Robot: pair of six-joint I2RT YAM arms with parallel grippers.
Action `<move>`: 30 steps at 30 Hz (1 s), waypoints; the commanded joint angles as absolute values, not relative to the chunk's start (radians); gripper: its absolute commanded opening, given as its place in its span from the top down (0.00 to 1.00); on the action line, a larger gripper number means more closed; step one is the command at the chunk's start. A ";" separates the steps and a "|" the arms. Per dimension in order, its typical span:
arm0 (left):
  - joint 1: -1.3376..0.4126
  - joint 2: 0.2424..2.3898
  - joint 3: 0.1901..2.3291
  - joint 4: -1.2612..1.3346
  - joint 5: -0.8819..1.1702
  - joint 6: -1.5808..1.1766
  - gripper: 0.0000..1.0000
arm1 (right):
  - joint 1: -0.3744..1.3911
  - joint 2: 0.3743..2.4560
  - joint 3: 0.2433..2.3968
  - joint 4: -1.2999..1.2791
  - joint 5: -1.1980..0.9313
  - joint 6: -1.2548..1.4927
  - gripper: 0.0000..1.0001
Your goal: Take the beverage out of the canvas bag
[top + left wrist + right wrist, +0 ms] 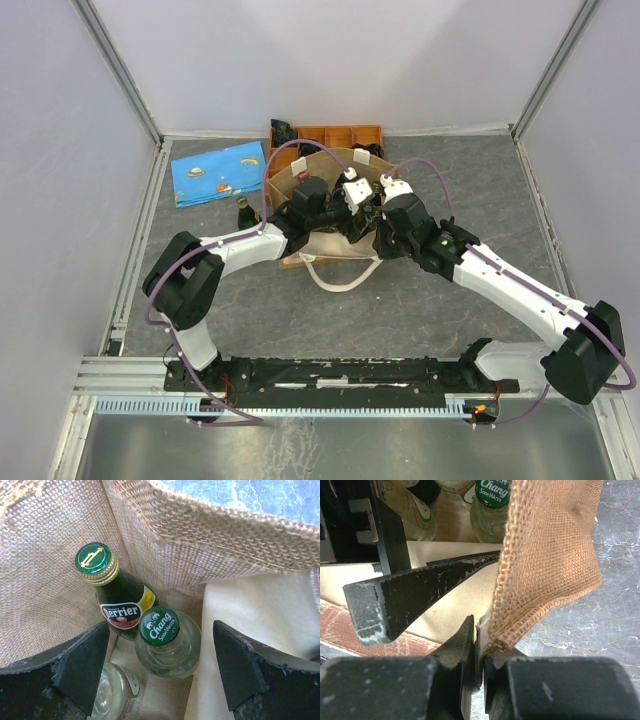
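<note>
Count: 1 canvas bag [292, 178] mid-bench [460, 190], at least 5 bottles seen inside it. 1 more green bottle [243, 211] stands just left of bag, 1 orange tray [335, 133] behind bag, 1 blue pouch [218, 172] back-left of bag.

Inside the bag: green Perrier bottle [121, 597] w/ green-gold cap. Clear Chang soda water bottle [167, 642] w/ green cap is right beside it. 3rd is a clear bottle [112, 695], cut off at frame edge, label unreadable.

Bag: tan woven burlap, cream front panel, cream loop handle, mouth open.

Left fingers [80, 672] spread wide above the bottles, holding nothing. Right fingers [479, 652] pinched tight on bag's rim.

Top view: arms cover most of bag's inside; tray contents too small to tell.
</note>
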State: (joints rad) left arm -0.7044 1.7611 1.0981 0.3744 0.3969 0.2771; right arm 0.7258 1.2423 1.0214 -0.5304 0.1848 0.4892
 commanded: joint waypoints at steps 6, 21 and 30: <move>-0.696 1.801 1.122 0.415 0.437 0.223 0.32 | 0.729 1.236 1.070 -0.535 0.187 0.461 0.85; -0.696 1.754 1.103 0.396 0.441 0.234 0.94 | 0.730 1.251 1.076 -0.525 0.173 0.472 0.85; -0.696 1.777 1.129 0.388 0.446 0.238 0.55 | 0.730 1.259 1.076 -0.518 0.167 0.472 0.85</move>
State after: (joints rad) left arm -0.7017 1.7683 1.1156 0.3534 0.4274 0.2363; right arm 0.7258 1.2583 1.0302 -0.5316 0.1818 0.4892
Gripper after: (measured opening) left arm 0.432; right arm 0.150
